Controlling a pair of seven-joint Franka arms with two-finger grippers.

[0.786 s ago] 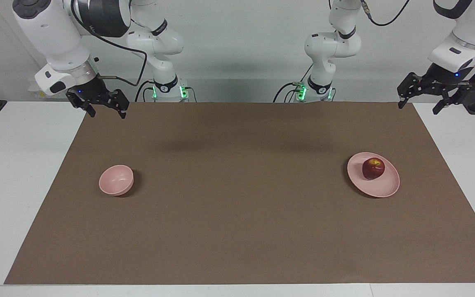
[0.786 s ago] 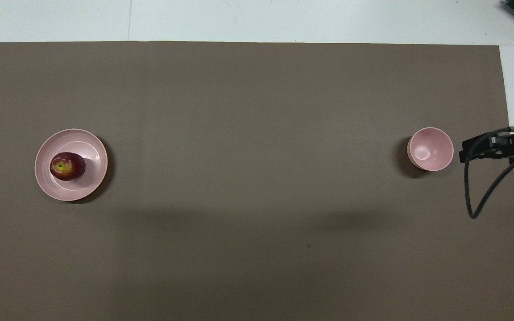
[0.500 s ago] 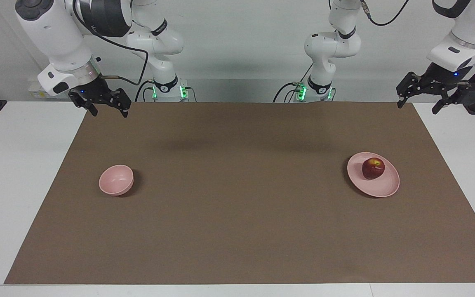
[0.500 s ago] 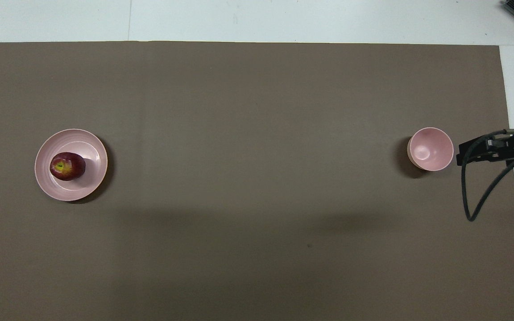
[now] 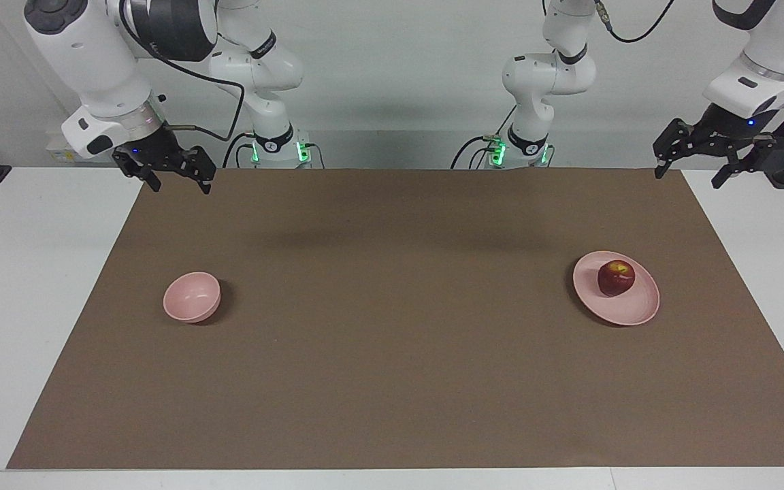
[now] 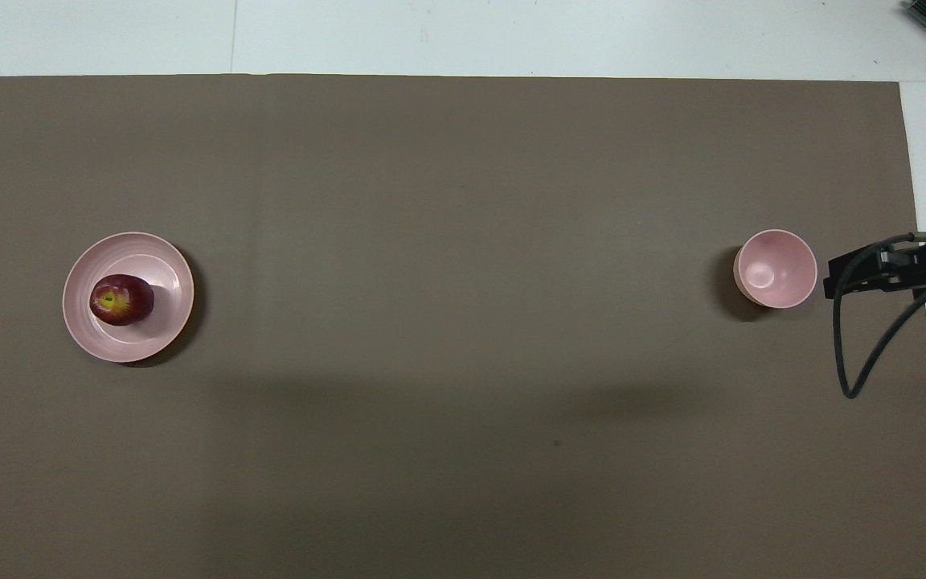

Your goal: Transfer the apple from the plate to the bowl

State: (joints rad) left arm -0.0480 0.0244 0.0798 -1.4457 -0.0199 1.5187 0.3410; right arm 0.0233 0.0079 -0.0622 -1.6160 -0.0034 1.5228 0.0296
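The dark red apple [image 5: 616, 278] sits on the pale pink plate [image 5: 639, 310] toward the left arm's end of the table; both also show in the overhead view, the apple [image 6: 120, 300] on the plate [image 6: 167, 272]. The small pink bowl [image 5: 191, 297] [image 6: 776, 268] stands empty toward the right arm's end. My left gripper [image 5: 688, 175] hangs open and empty in the air over the mat's corner, apart from the plate. My right gripper [image 5: 177, 185] hangs open and empty over the mat's other corner, apart from the bowl.
A brown mat [image 5: 392, 354] covers most of the white table [image 5: 31, 286]. Both arm bases [image 5: 273, 146] stand at the table's edge nearest the robots. A black cable [image 6: 853, 354] loops from the right wrist beside the bowl.
The right gripper has shifted slightly. The left gripper has not moved. The apple, plate and bowl have not moved.
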